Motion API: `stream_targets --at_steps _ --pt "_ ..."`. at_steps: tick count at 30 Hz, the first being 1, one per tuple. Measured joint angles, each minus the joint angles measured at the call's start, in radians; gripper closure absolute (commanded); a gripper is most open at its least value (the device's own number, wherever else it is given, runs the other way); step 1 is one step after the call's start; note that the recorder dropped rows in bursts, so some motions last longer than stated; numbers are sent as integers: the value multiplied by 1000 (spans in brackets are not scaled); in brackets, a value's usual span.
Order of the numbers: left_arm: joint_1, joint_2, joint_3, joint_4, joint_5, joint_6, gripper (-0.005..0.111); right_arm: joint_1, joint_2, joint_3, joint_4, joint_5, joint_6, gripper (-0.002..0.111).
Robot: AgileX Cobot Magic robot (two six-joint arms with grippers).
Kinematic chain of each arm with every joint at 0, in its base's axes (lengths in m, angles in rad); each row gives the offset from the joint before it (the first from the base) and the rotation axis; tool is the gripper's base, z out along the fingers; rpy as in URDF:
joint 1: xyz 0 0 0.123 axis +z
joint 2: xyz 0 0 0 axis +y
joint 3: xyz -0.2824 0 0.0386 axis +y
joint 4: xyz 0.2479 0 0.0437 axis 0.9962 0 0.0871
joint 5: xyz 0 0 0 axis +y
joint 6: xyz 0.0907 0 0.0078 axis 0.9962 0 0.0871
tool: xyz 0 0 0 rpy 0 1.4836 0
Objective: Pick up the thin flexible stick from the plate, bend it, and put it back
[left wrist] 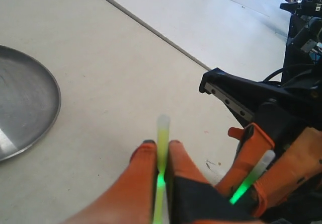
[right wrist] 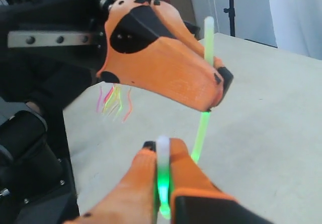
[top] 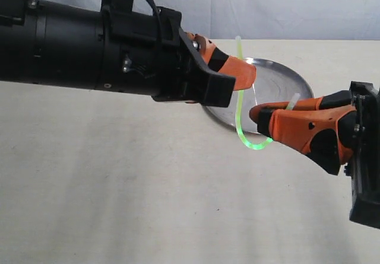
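Here, the left pincer and right pincer each clamp the stick near one tip, bowing it beside the plate.

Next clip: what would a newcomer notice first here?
The thin flexible stick glows green, bent into a hook in mid-air. The orange left claw and right claw each pinch it near one end, the silver plate lying behind them.

Shiny silver metal plate, translucent glowing-green plastic stick — matt, pale, faintly grainy table
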Motion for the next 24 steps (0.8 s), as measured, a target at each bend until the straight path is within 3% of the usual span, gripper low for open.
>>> stream_targets --at_steps 9,16,24 --pt "0 0 0 2 7 0 107 40 0 0 -34 4 -99 109" --pt "0 2 0 56 28 -11 107 241 0 0 -51 -224 -153 109" --pt "0 29 0 74 43 -20 107 349 6 -48 -51 -332 -191 109"
